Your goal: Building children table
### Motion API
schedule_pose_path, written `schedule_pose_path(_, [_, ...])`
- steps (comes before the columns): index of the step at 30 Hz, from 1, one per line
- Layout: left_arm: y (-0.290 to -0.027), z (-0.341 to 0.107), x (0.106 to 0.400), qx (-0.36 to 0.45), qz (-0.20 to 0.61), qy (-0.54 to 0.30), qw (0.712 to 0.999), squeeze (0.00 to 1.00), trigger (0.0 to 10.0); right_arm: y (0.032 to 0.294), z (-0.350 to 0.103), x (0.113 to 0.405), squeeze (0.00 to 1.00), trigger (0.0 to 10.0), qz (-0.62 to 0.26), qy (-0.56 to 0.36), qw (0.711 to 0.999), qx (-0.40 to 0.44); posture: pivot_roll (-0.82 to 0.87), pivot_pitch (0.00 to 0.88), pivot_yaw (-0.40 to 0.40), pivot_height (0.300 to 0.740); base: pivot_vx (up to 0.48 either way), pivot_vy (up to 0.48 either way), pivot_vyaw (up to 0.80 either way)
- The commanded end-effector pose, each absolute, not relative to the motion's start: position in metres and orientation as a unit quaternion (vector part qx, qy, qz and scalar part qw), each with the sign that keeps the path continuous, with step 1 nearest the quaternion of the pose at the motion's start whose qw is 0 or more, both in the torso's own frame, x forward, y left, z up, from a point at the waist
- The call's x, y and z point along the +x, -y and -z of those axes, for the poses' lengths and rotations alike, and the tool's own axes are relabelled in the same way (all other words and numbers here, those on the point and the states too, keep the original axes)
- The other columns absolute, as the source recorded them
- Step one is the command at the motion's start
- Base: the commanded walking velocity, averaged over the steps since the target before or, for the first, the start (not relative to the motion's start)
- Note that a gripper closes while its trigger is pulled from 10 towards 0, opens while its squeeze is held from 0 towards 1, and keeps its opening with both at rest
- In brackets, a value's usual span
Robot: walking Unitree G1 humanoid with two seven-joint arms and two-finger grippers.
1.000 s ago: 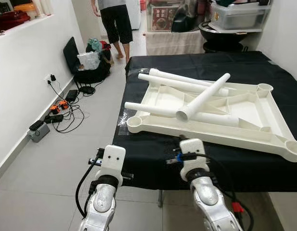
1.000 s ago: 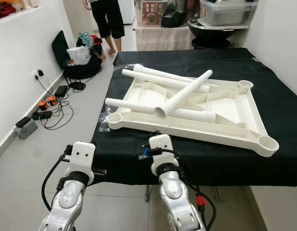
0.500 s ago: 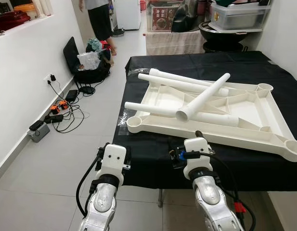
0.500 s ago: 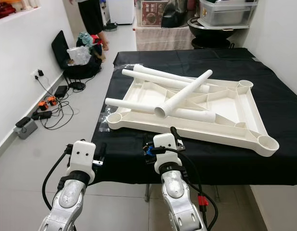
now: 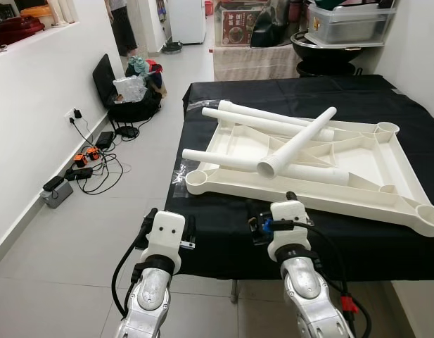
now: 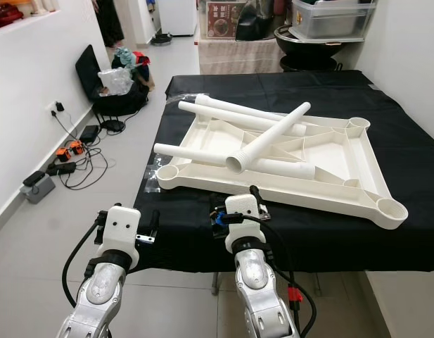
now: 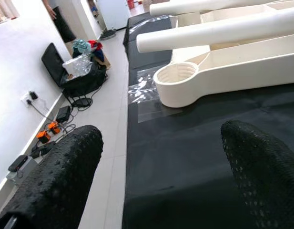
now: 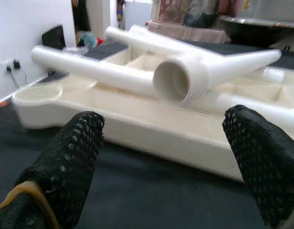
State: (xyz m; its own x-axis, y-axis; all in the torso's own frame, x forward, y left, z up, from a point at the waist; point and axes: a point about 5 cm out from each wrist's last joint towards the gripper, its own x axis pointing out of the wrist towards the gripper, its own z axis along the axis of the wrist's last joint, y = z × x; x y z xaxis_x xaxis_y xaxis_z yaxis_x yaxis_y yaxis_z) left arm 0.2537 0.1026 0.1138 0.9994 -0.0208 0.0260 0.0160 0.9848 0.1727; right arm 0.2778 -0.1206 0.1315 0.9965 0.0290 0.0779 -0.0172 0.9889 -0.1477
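Right wrist view: smooth cream threaded tube [image 8: 177, 83], ribbed tabletop [image 8: 137, 124].

The left gripper [image 7: 158, 176] has its two black textured fingers [image 7: 61, 181] spread wide, one at 8 o'clock and one at 4 o'clock, above a tabletop [image 7: 185, 157] draped in black cloth. At 1 o'clock lies the upturned white plastic table [image 7: 242, 59], its round threaded corner socket [image 7: 177, 83] nearest. A white leg tube [image 7: 218, 31] rests across it. At 10 o'clock the tiled floor [image 7: 106, 119] holds a black bag [image 7: 70, 71], cables, and what looks like an orange power strip [image 7: 49, 131]. A person's legs [image 7: 61, 21] stand at 11 o'clock.
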Motion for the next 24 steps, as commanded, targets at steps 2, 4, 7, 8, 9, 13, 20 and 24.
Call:
schedule_pose_path(2, [-0.104,-0.116,0.255,0.089,0.013,0.015,0.996,0.00,10.0,0.123,-0.147,0.286,0.00,10.0,-0.002,0.061,0.996,-0.064,0.02,0.000,0.014,0.740,0.000,0.000,0.00])
schedule_pose_path(4, [-0.104,-0.119,0.257,0.085,0.017,0.019,0.996,0.00,10.0,0.124,-0.159,0.295,0.00,10.0,0.006,0.070,0.996,-0.055,0.03,0.000,0.011,0.740,0.000,0.000,0.00])
schedule_pose_path(7, [-0.106,-0.122,0.259,0.078,0.018,0.022,0.997,0.00,10.0,0.126,-0.169,0.305,0.00,10.0,0.013,0.071,0.997,-0.027,0.03,0.000,0.011,0.740,0.000,0.000,0.00])
schedule_pose_path(8, [-0.108,-0.126,0.262,0.075,0.018,0.027,0.997,0.00,10.0,0.126,-0.177,0.313,0.00,10.0,0.018,0.071,0.997,-0.009,0.03,0.000,0.007,0.740,0.000,0.000,0.00])
schedule_pose_path(9, [-0.111,-0.130,0.265,0.073,0.016,0.031,0.997,0.00,10.0,0.126,-0.185,0.321,0.00,10.0,0.019,0.063,0.997,0.028,0.04,0.000,0.006,0.740,0.000,0.000,0.00])
schedule_pose_path(13, [-0.116,-0.141,0.271,0.075,0.015,0.048,0.996,0.00,10.0,0.121,-0.202,0.335,0.00,10.0,0.007,0.062,0.996,0.069,0.04,0.000,0.003,0.740,0.000,0.000,0.00])
schedule_pose_path(20, [-0.116,-0.164,0.278,0.066,0.013,0.086,0.994,0.00,10.0,0.117,-0.225,0.340,0.00,10.0,-0.021,0.126,0.991,0.050,0.05,0.000,-0.010,0.740,0.000,0.000,0.00])
schedule_pose_path(24, [-0.115,-0.183,0.281,0.058,0.009,0.118,0.991,0.00,10.0,0.117,-0.223,0.336,0.00,10.0,-0.018,0.133,0.990,0.050,0.04,0.000,-0.007,0.740,0.000,0.000,-0.60])
